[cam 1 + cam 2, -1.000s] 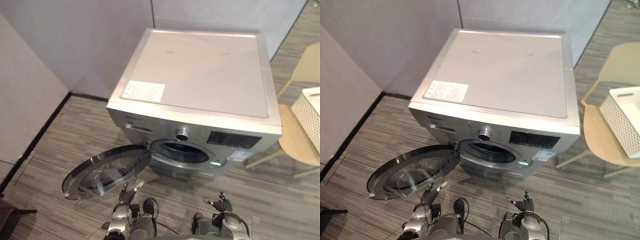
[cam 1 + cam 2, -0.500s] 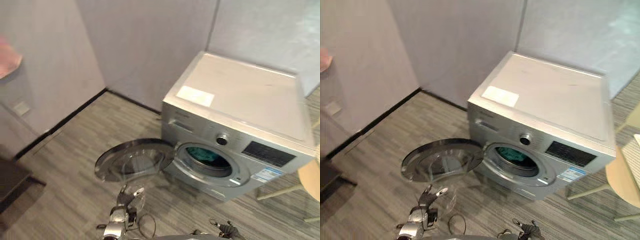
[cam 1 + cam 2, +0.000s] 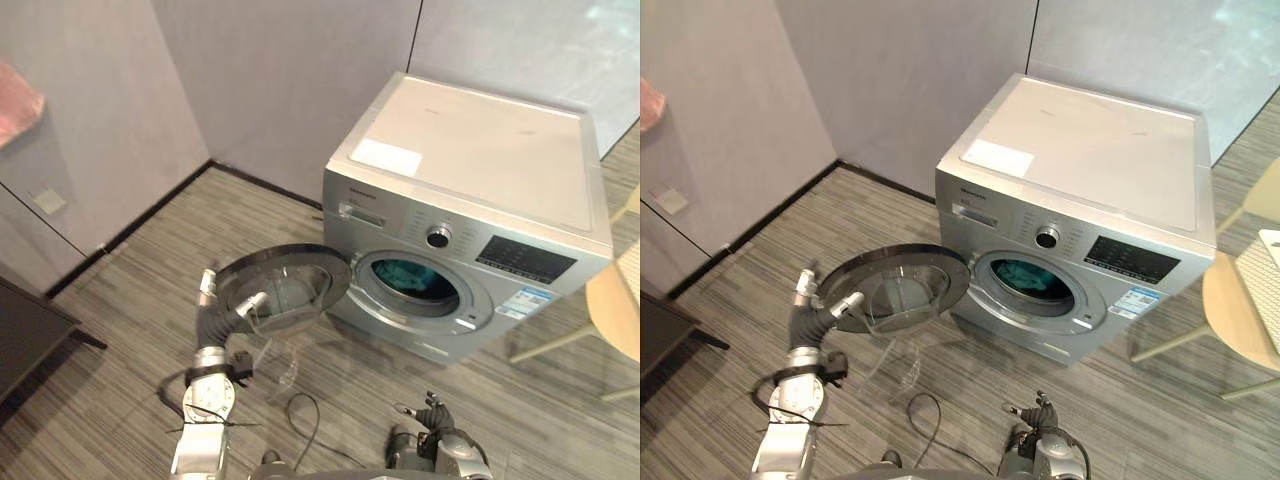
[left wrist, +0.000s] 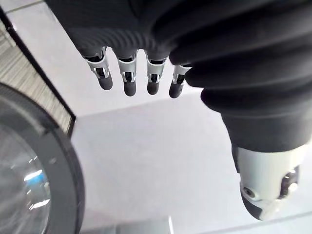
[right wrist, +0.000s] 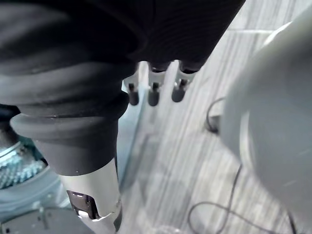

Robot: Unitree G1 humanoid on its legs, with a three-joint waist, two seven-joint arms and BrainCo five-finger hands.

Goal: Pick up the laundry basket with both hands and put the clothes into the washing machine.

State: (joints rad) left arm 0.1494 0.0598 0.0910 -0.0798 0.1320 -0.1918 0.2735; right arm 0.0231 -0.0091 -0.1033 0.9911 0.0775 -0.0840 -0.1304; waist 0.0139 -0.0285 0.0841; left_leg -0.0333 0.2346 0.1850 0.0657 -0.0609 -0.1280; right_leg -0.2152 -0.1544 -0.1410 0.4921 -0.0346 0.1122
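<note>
The silver washing machine (image 3: pixel 480 150) stands against the wall with its round glass door (image 3: pixel 290 285) swung wide open. Teal cloth (image 3: pixel 412 277) lies in the drum. My left hand (image 3: pixel 220 312) is raised at the door's outer edge, open, with straight fingers (image 4: pixel 127 80); the door's dark rim (image 4: pixel 58 165) runs just beside them. I cannot tell whether it touches the door. My right hand (image 3: pixel 432 416) hangs low over the floor in front of the machine, open and holding nothing, fingers (image 5: pixel 153 92) straight. A white lattice laundry basket (image 3: pixel 1268 280) sits on a chair at the right.
A pale wooden chair (image 3: pixel 612 315) stands to the right of the machine. Grey walls close the corner behind it. A dark piece of furniture (image 3: pixel 25 335) stands at the left, and something pink (image 3: pixel 15 108) shows on the left wall.
The camera has swung left and back, so the whole scene has shifted. My left hand has risen from near the floor to the door's outer edge. The right hand stays low.
</note>
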